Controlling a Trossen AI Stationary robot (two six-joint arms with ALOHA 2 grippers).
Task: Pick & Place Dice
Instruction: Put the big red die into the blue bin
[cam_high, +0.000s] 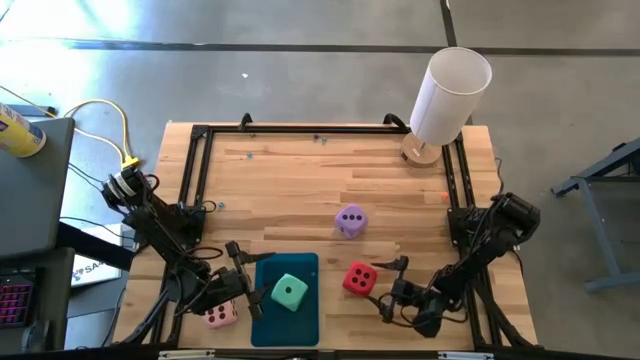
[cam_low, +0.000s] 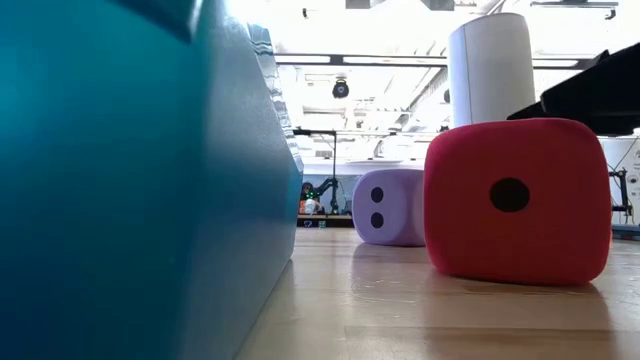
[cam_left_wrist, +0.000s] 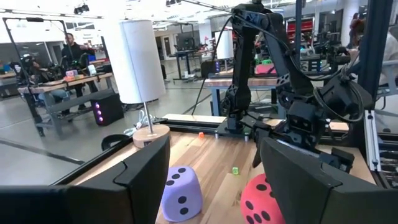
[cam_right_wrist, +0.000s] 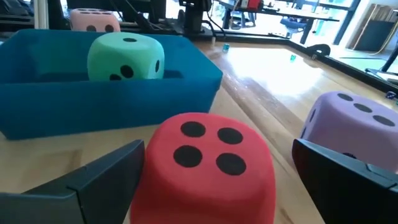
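High cam overhead; low cam table-level; both see red die (cam_high: 359, 279).

Little lettering can be read anywhere; the dice carry only pips.

Wooden table (cam_high: 300, 180): teal tray (cam_high: 300, 318), red die (cam_high: 359, 279), purple die (cam_high: 350, 221), pink die (cam_high: 221, 316), lamp (cam_high: 420, 152).

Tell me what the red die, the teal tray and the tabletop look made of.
Red die: likely soft foam, matte, rounded corners, no glare. Teal tray: probably moulded plastic, smooth with slight sheen. Tabletop: wood, butcher-block strips with visible grain, lightly sealed.
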